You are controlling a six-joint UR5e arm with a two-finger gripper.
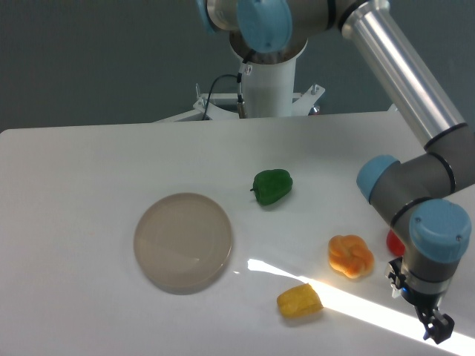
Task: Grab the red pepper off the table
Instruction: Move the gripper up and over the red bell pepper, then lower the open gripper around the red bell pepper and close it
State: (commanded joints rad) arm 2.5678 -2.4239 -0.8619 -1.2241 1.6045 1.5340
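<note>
The red pepper (392,242) shows only as a small red sliver at the right of the white table (89,178); the arm's wrist hides most of it. My gripper (438,329) hangs at the bottom right corner, in front of and to the right of the pepper, pointing down near the table's front edge. Its dark fingers are small, so I cannot tell how the jaws stand. Nothing shows between them.
An orange lobed pepper (351,256) lies just left of the wrist. A yellow piece (300,302) lies in front of it. A green pepper (272,187) sits mid-table. A round grey plate (182,241) lies at the left. The arm's base (266,81) stands behind the table.
</note>
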